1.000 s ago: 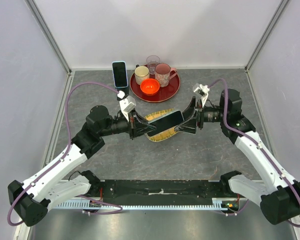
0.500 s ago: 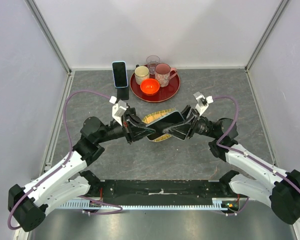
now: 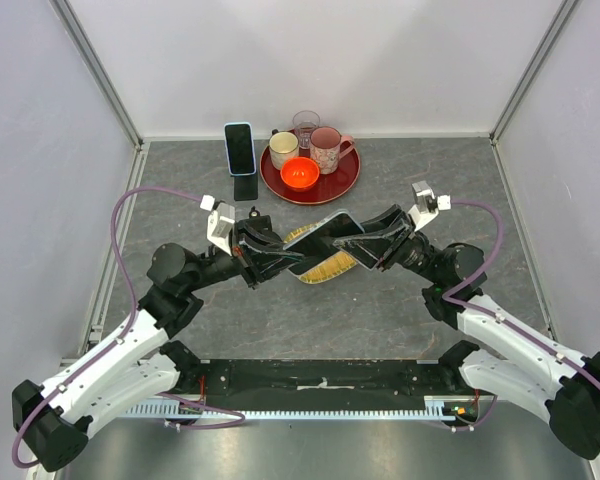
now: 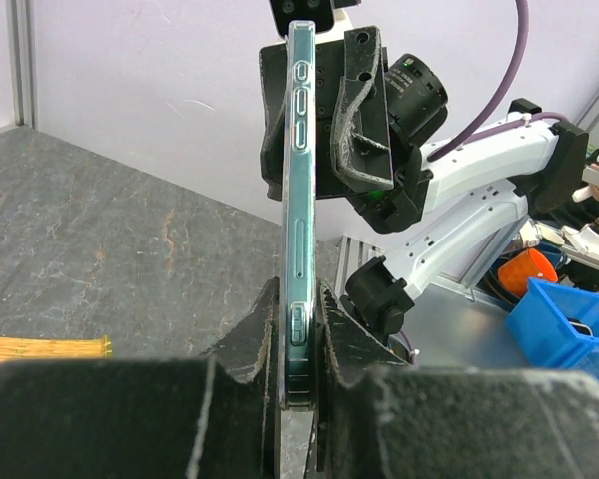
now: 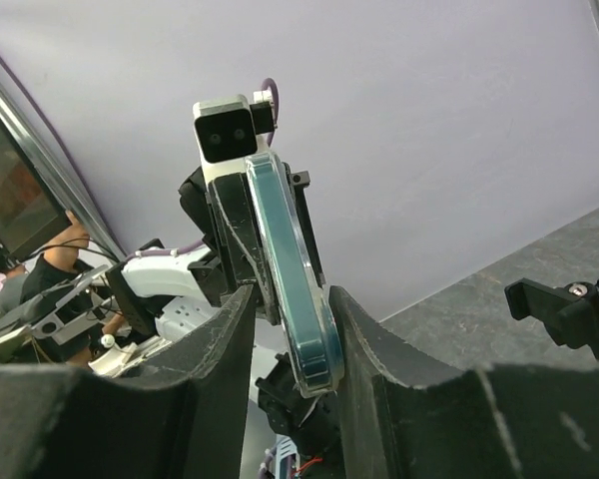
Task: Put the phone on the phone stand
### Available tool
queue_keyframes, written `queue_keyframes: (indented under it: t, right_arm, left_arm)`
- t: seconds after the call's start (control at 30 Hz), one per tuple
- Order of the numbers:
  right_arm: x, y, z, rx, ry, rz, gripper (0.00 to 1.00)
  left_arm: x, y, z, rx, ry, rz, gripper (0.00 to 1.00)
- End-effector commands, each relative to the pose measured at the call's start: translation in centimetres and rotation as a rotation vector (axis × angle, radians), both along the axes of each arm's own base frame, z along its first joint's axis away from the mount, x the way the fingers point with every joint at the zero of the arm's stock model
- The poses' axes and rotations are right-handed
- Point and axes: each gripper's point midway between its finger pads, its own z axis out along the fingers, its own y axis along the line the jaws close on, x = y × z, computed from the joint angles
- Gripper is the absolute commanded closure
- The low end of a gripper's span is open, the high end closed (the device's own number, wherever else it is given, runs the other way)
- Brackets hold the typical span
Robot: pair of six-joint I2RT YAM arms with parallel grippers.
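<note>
Dark phone (image 3: 325,238) held up between 2 hands, phone stand (image 3: 245,187) not yet reached
In the last second the phone has risen and tilted above the yellow mat (image 3: 325,270). The left hand (image 3: 285,258) clamps 1 end and the right hand (image 3: 365,240) is closing on the other, well apart from the stand, so a handover looks pending.

Overhead; 2 opposed wrist close-ups of phone (image 4: 299,200)

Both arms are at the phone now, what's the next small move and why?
Probably the right gripper should close its jaws on the phone: only the left gripper clamps it midair so far, though the phone stand sits back-left, nearer the left arm.
</note>
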Motion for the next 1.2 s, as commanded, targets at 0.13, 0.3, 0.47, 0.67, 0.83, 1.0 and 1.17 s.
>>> queue_keyframes:
  t: [0.13, 0.3, 0.47, 0.67, 0.83, 1.0, 1.17]
  right_arm:
    - [-1.1, -0.1, 3.5, 0.055, -0.146, 0.021, 0.60]
    - [-1.0, 0.2, 4.2, 0.076, -0.172, 0.040, 0.71]
    - [-0.7, 0.6, 4.7, 0.054, -0.187, 0.041, 1.00]
    - [5.4, -1.4, 2.0, -0.191, -0.057, -0.349, 1.00]
    - [10.5, -10.6, -1.9, -0.464, 0.174, -0.916, 1.00]
    - [12.0, -17.5, -1.9, -0.729, 0.320, -1.277, 1.00]
    - [12.7, -15.7, -0.4, -0.895, 0.223, -1.178, 1.00]
  left_arm:
    - [-1.1, 0.6, 2.9, -0.104, -0.087, -0.033, 0.98]
    - [-1.2, 0.6, 3.0, -0.110, -0.092, -0.041, 0.98]
    - [-1.0, 0.4, 2.6, -0.096, -0.078, -0.040, 0.91]
    - [4.3, 2.1, 0.1, 0.066, 0.015, 0.269, 0.12]
    - [12.2, 9.7, -3.3, 0.268, 0.170, 0.884, 0.12]
    - [14.6, 13.0, -6.5, 0.481, 0.264, 1.118, 0.19]
    - [15.7, 12.4, -9.9, 0.625, 0.295, 1.115, 0.42]
